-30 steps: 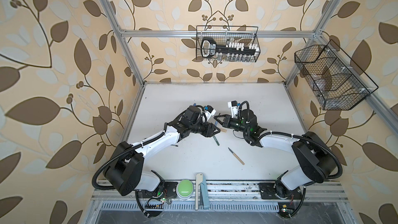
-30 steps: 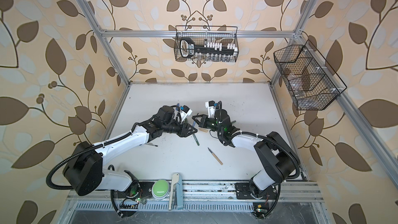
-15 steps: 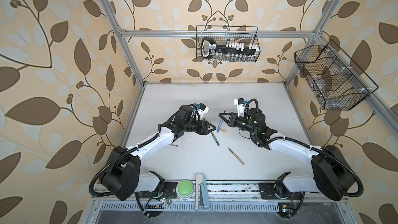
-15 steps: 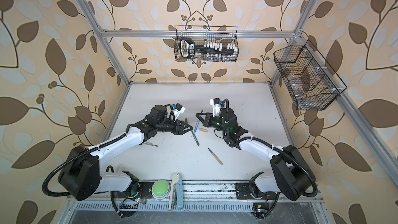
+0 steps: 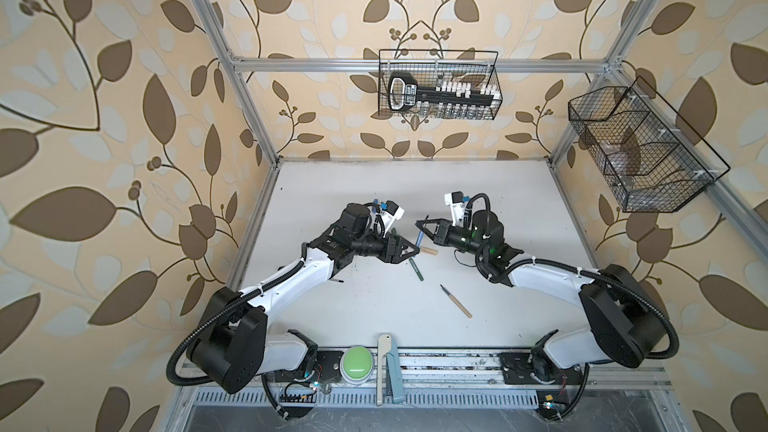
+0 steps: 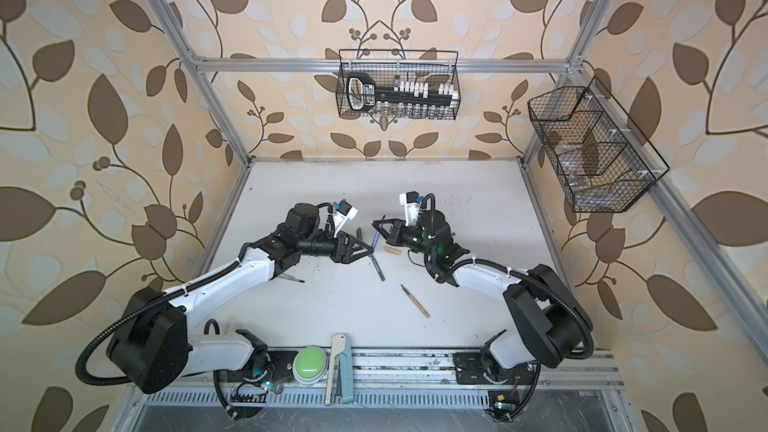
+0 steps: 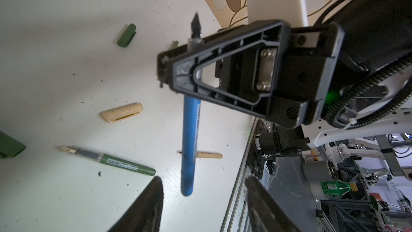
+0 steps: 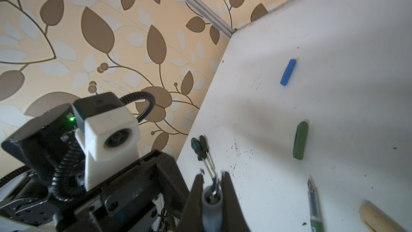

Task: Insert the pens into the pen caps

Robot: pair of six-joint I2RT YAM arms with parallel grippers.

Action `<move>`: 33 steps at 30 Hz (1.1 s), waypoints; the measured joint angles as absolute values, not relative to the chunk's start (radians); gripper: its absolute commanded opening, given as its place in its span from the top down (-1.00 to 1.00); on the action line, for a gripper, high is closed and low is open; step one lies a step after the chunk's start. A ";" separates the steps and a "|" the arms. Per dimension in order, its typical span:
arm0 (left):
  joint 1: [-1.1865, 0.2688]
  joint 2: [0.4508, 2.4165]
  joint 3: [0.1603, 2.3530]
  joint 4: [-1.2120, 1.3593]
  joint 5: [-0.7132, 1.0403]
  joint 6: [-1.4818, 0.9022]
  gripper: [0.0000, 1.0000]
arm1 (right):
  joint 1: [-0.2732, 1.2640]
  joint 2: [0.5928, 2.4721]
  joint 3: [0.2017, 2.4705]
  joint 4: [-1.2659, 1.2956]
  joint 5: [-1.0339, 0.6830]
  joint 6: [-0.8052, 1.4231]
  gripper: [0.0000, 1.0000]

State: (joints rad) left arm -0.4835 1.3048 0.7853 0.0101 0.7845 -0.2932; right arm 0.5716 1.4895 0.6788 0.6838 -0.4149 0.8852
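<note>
Two grippers meet above the white table (image 5: 374, 184). The right gripper (image 7: 165, 68) is clamped on the blue pen (image 7: 189, 143) just behind its dark tip and holds it in the air. The left gripper (image 5: 409, 252) has its jaws apart, gripping nothing, by the pen's blunt end. A tan cap (image 7: 121, 112), a green pen (image 7: 116, 161) and the blue cap (image 8: 288, 72) lie on the table.

I read white table (image 5: 374, 184), flecked with dark specks. Mid-table: green pen (image 5: 415, 270), tan cap (image 5: 429, 251) near its nib end. Tan pen (image 5: 456, 302) alone, closer to front edge. Green cap (image 8: 301, 140) just past green pen's nib; blue cap (image 8: 288, 72) flat, apart from it. Thin black rod (image 5: 337, 280) toward left edge, partly hidden.
</note>
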 measured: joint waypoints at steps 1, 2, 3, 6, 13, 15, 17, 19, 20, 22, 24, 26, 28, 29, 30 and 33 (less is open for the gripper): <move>-0.484 1.312 0.785 0.015 0.790 -0.295 -0.16 | 0.577 1.498 0.679 0.693 -0.419 0.891 1.00; -0.485 1.320 0.785 0.020 0.800 -0.299 -0.14 | 0.581 1.507 0.679 0.704 -0.423 0.895 1.00; -0.485 1.329 0.785 0.025 0.806 -0.300 -0.13 | 0.583 1.514 0.679 0.712 -0.426 0.899 1.00; -0.486 1.353 0.785 0.028 0.814 -0.307 -0.03 | 0.587 1.526 0.679 0.743 -0.431 0.913 1.00; -0.492 1.372 0.786 0.028 0.826 -0.315 0.24 | 0.587 1.546 0.688 0.800 -0.447 0.936 1.00; -0.492 1.372 0.786 0.028 0.826 -0.316 0.29 | 0.587 1.552 0.689 0.813 -0.453 0.942 1.00; -0.491 1.373 0.787 0.027 0.826 -0.317 0.35 | 0.587 1.556 0.689 0.825 -0.454 0.947 1.00; -0.491 1.376 0.790 0.027 0.823 -0.316 0.43 | 0.587 1.559 0.690 0.834 -0.457 0.950 1.00; -0.491 1.378 0.791 0.026 0.822 -0.317 0.44 | 0.587 1.559 0.690 0.836 -0.457 0.950 1.00; -0.491 1.383 0.794 0.027 0.818 -0.318 0.46 | 0.588 1.559 0.690 0.838 -0.458 0.950 1.00; -0.491 1.385 0.796 0.026 0.818 -0.318 0.48 | 0.589 1.559 0.690 0.841 -0.458 0.950 1.00; -0.492 1.387 0.800 0.025 0.814 -0.318 0.49 | 0.589 1.559 0.690 0.844 -0.458 0.950 1.00; -0.492 1.392 0.806 0.026 0.812 -0.318 0.49 | 0.590 1.559 0.690 0.844 -0.458 0.949 1.00; -0.492 1.395 0.809 0.027 0.812 -0.318 0.49 | 0.590 1.559 0.690 0.843 -0.458 0.946 1.00; -0.492 1.397 0.810 0.027 0.811 -0.318 0.49 | 0.591 1.559 0.690 0.841 -0.458 0.945 1.00; -0.492 1.398 0.811 0.026 0.811 -0.318 0.49 | 0.596 1.559 0.690 0.835 -0.457 0.934 1.00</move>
State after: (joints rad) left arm -0.4915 1.3983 0.8108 0.0261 0.8112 -0.3180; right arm 0.5964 1.5593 0.6895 0.8349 -0.4572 0.9340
